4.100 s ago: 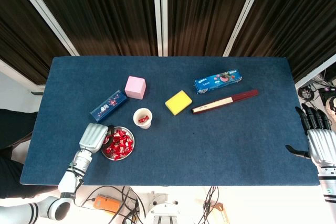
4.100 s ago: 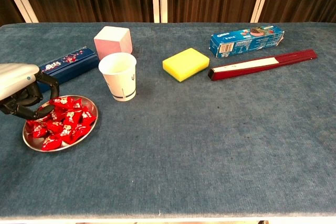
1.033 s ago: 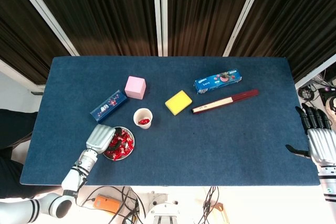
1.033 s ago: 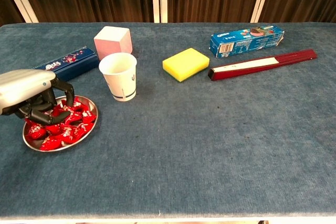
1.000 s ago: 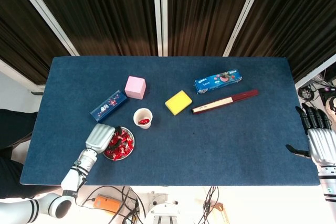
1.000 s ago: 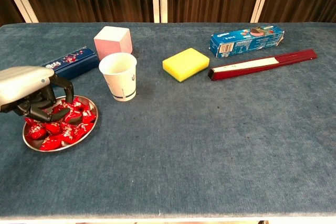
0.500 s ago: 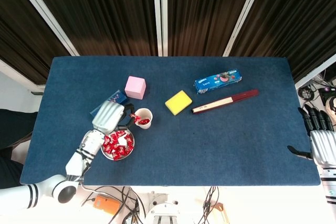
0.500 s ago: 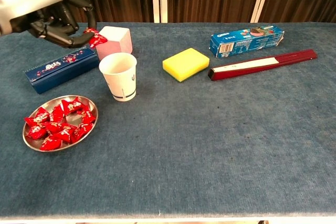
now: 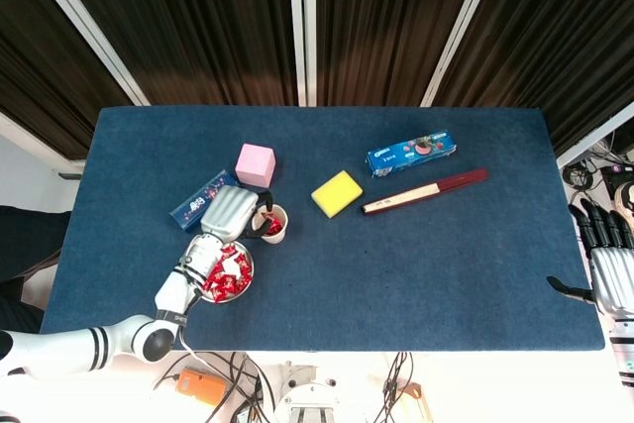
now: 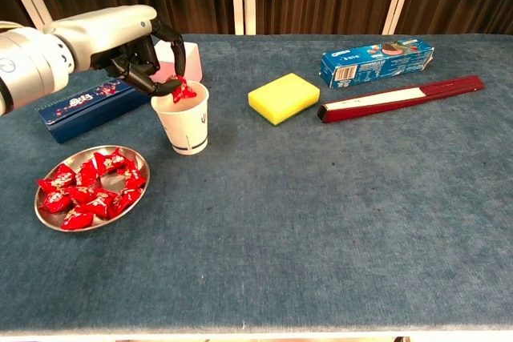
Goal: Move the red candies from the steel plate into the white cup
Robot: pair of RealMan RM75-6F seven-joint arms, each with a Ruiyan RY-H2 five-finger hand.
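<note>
In the chest view my left hand [image 10: 132, 46] pinches one red candy [image 10: 180, 90] right over the mouth of the white cup [image 10: 183, 122]. Seen from the head camera, this left hand [image 9: 232, 213] covers the cup's [image 9: 271, 224] left rim, and red shows inside the cup. The steel plate [image 10: 94, 228] lies in front and to the left of the cup, holding several red candies [image 10: 88, 187]. In the head view the plate [image 9: 246, 284] is partly hidden by my forearm. My right hand [image 9: 608, 269] hangs off the table's right edge, fingers spread, holding nothing.
A blue box [image 10: 84, 104] lies behind the plate, and a pink cube [image 9: 255, 163] stands behind the cup. A yellow sponge [image 10: 284, 97], a blue cookie box [image 10: 377, 59] and a long dark red box [image 10: 401, 98] lie at the back right.
My left hand took a candy from the plate, lifted it over the blue box, then moved right and down to the cup's mouth. The right hand has barely moved.
</note>
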